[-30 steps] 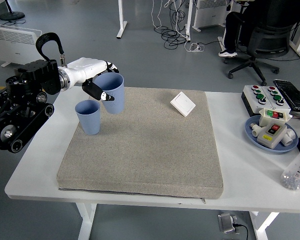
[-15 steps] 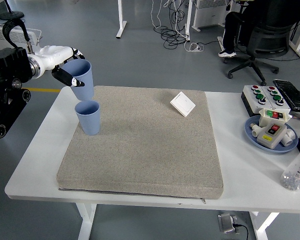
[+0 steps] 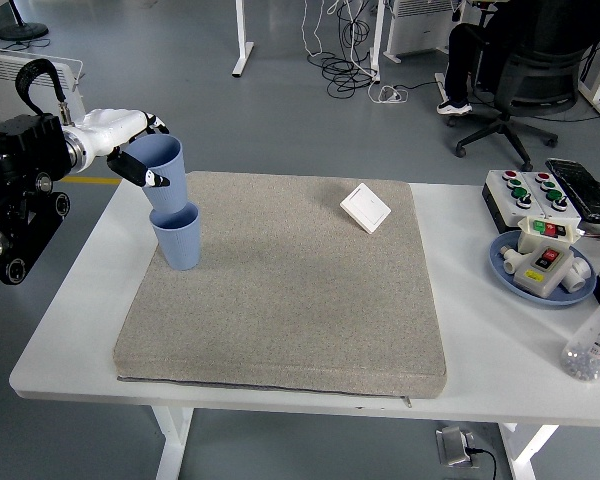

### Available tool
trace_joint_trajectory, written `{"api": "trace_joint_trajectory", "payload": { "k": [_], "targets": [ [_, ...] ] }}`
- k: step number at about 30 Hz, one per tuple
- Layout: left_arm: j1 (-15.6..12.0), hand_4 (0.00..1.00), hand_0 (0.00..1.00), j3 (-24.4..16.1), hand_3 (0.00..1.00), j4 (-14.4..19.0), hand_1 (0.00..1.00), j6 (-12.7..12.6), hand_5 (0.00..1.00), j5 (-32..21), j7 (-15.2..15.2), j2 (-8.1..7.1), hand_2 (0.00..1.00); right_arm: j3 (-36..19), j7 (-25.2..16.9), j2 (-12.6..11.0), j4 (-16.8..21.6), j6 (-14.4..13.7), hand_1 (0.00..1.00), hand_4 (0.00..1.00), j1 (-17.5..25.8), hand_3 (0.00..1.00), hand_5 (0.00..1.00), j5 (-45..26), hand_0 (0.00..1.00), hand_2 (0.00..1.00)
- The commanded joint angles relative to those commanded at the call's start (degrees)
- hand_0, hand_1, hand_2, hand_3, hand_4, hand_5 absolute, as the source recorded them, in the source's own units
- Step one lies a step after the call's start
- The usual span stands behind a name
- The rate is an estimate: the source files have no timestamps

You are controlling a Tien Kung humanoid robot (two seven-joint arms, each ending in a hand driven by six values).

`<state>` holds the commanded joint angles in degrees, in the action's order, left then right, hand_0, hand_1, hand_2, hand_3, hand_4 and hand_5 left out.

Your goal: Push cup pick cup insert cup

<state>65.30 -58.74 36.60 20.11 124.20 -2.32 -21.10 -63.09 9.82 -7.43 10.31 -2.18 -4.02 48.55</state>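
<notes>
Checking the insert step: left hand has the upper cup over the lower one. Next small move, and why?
Probably lower it straight down, then release. The left hand grips the held blue cup, whose base is just at the rim of the standing blue cup on the grey mat; it looks roughly aligned but not seated.

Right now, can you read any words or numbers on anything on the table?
No readable text anywhere.
Blue cups: plain.
White square plate: blank.
Button box: any labels too small to read.
Switches in blue dish: markings too blurred.
Bottle: label unreadable.
</notes>
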Motion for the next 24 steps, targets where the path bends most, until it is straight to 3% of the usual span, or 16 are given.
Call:
{"api": "trace_joint_trajectory", "payload": {
  "k": [19, 20, 24],
  "targets": [
    [-0.2, 0.703, 0.357, 1.6, 0.643, -2.7, 0.541, -1.1, 0.234, 1.1, -0.9, 1.54, 0.562, 0.2, 0.0, 0.0, 0.0, 0.0, 0.624, 0.072, -0.3, 0.558, 0.445, -0.1, 0.752, 0.623],
    [-0.2, 0.700, 0.384, 1.6, 0.759, -2.8, 0.588, -1.2, 0.231, 1.2, -1.0, 1.58, 0.652, 0.2, 0.0, 0.0, 0.0, 0.0, 0.624, 0.072, -0.3, 0.557, 0.446, -0.1, 0.752, 0.624],
    [-0.3, 0.700, 0.384, 1.7, 0.759, -3.0, 0.588, -1.7, 0.231, 1.1, -1.4, 1.71, 0.652, 0.3, -0.1, 0.0, 0.0, 0.0, 0.624, 0.072, -0.3, 0.557, 0.446, -0.2, 0.752, 0.624]
  ]
}}
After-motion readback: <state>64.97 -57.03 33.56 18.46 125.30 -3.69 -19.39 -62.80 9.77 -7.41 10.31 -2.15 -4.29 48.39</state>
